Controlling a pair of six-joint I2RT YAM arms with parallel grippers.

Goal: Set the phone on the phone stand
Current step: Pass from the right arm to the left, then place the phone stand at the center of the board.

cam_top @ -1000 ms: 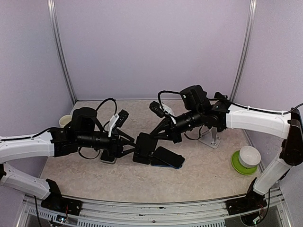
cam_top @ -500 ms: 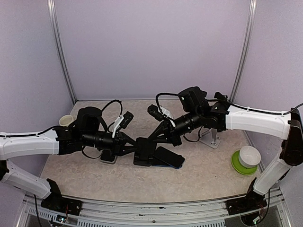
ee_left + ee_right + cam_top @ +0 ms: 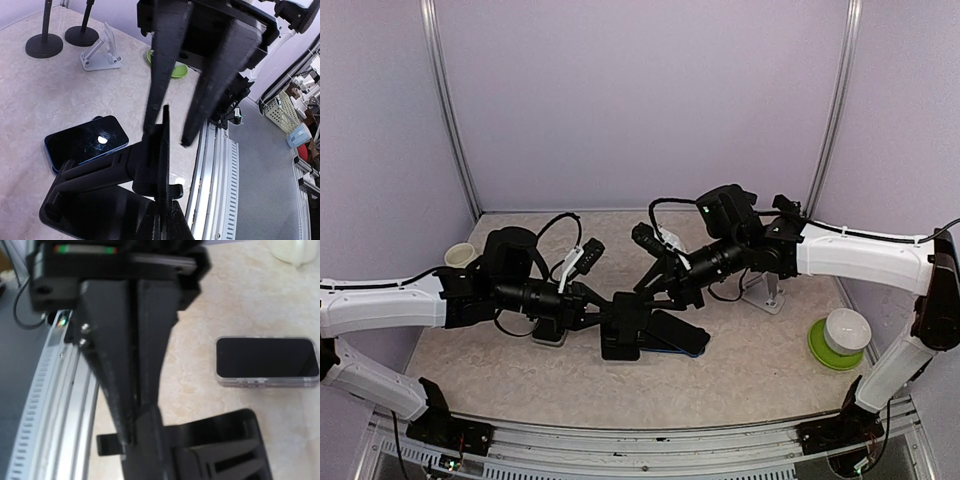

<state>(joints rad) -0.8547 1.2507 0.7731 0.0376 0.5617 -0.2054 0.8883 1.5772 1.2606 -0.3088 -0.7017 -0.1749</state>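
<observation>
Grips the black plastic phone stand [image 3: 622, 325] in the clenched left tool [image 3: 610, 312], straddles its thin upright plate with the slightly released right tool [image 3: 167, 136], shows the dark blue-cased rectangular phone [image 3: 677, 334] flat on the beige marbled bench [image 3: 750, 370], just beside the stand at its 3 o'clock.

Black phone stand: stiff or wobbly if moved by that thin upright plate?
Probably stiff: the black phone stand looks like hard moulded plastic. It may pivot, since the left hand pinches only the thin plate while the wide base sits off to one side. The right hand, open around the plate, likely adds no support.
</observation>
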